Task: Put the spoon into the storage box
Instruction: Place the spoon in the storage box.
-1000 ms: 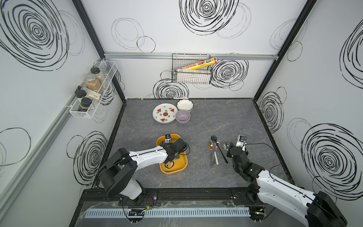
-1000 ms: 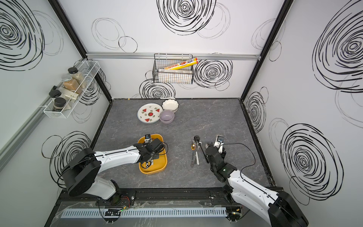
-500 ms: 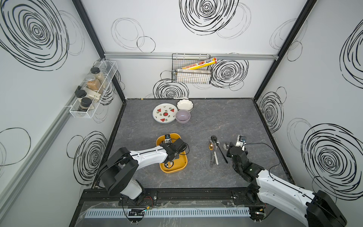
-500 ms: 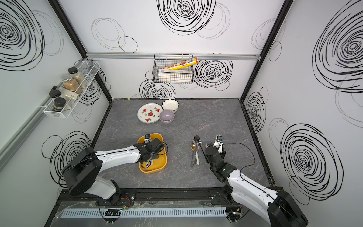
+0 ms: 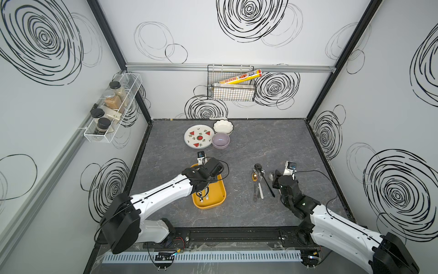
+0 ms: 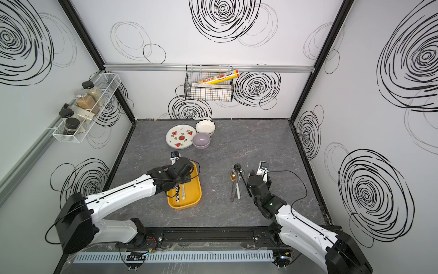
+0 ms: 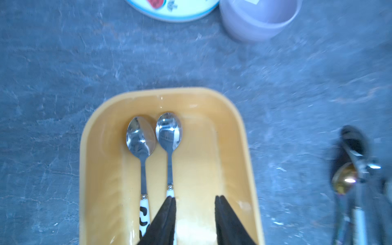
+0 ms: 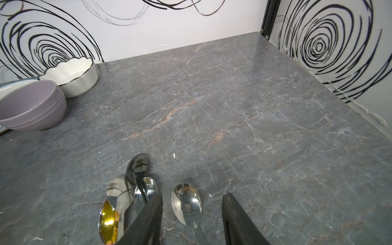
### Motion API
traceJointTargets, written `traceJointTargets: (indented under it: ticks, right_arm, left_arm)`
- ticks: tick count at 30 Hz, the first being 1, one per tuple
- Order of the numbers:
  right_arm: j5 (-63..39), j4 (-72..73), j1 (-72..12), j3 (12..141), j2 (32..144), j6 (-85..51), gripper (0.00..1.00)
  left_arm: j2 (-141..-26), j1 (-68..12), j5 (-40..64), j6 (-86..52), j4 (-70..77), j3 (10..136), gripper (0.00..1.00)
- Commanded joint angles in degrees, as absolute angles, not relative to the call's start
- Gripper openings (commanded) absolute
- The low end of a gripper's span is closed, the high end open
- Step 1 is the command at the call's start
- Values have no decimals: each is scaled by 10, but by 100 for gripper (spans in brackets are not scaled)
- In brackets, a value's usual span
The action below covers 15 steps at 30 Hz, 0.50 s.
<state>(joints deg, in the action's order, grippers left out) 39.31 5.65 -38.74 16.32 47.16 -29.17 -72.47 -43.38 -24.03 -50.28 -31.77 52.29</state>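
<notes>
Grey desk (image 5: 260, 142), mustard storage box (image 7: 91, 159) left of centre, basket roll (image 5: 240, 77) with unreadable lettering, left pincer (image 7: 194, 198) open over the box, right pincer (image 8: 193, 195) open astride a steel spoon (image 8: 186, 203) on the desk, cow-print spoon (image 7: 141, 137) and white-handled spoon (image 7: 169, 131) inside the box.

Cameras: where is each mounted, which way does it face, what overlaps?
Both top views: high above the robot's base, looking down toward the back wall; left arm and right arm show from above.
Left wrist: on the left arm, looking down past the open left gripper into the storage box holding two spoons.
Right wrist: low over the table, facing the back wall; a silver spoon lies between the open right gripper fingers.
Shared: both wrist views catch the purple bowl and the spoon pile.
</notes>
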Motion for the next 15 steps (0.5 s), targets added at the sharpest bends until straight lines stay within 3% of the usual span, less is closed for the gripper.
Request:
traceJointTargets:
  ticks: [1, 9, 15]
  right_arm:
    - [394, 1, -384, 231, 491, -260, 51]
    - [326, -119, -359, 304, 592, -316, 56]
    - [209, -130, -259, 310, 670, -325, 56]
  left_arm:
    - [-668, -432, -267, -457, -371, 565, 42]
    - [-579, -430, -302, -374, -437, 586, 47]
    - [-525, -419, -308, -343, -405, 515, 48]
